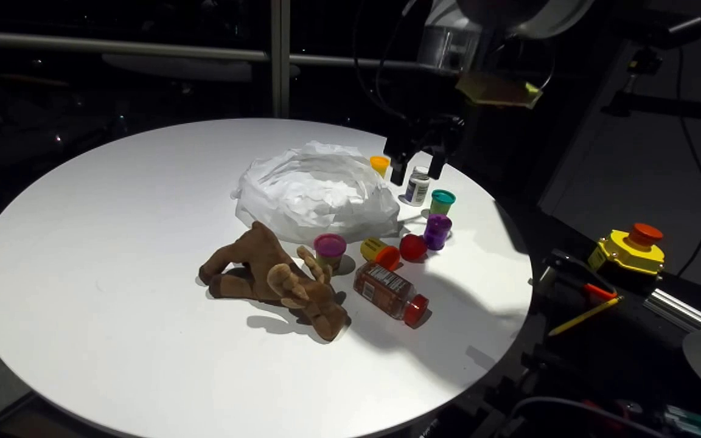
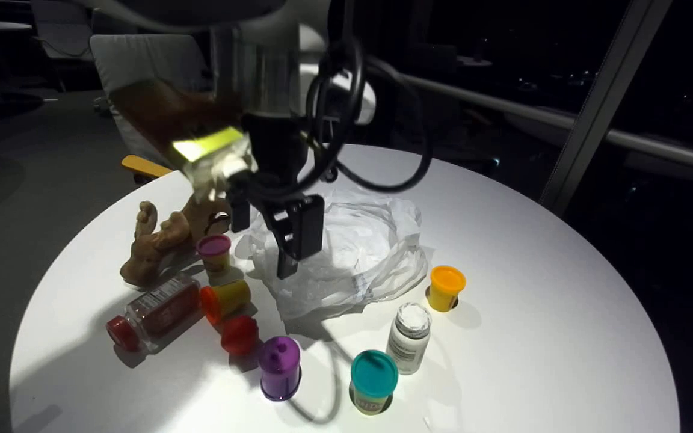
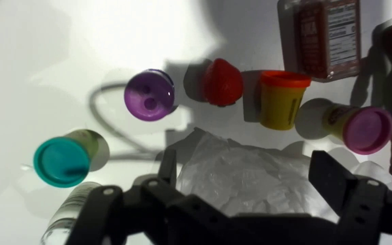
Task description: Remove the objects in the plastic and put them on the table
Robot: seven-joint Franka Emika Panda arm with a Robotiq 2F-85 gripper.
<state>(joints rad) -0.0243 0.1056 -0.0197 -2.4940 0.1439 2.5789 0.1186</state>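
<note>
Our tool (image 3: pixel 243 166) hangs with its fingers wide apart. On the bench (image 1: pixel 113 261) we see the crumpled plastic bag (image 1: pixel 320 194); near it, the purple container (image 3: pixel 150 98), the red piece (image 3: pixel 222 81) and the orange-lidded tub (image 3: pixel 281 102) lying on its side. Farther out, the brown plush animal (image 1: pixel 259 258) rests just beside the upright pink-lidded tub (image 1: pixel 330 246).

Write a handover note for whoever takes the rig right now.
Gripper: open, holding nothing, above the table.
Bag: crumpled on the table.
Outside it, upright on the table: pink tub, purple tub, teal tub, white bottle, amber tub. On their sides: red bottle, tipped tub. Also there: moose and red toy.
Done: these nine are out of the bag.
Left: probably just a check of the bag; no object shows inside, but folds hide part of it.
</note>
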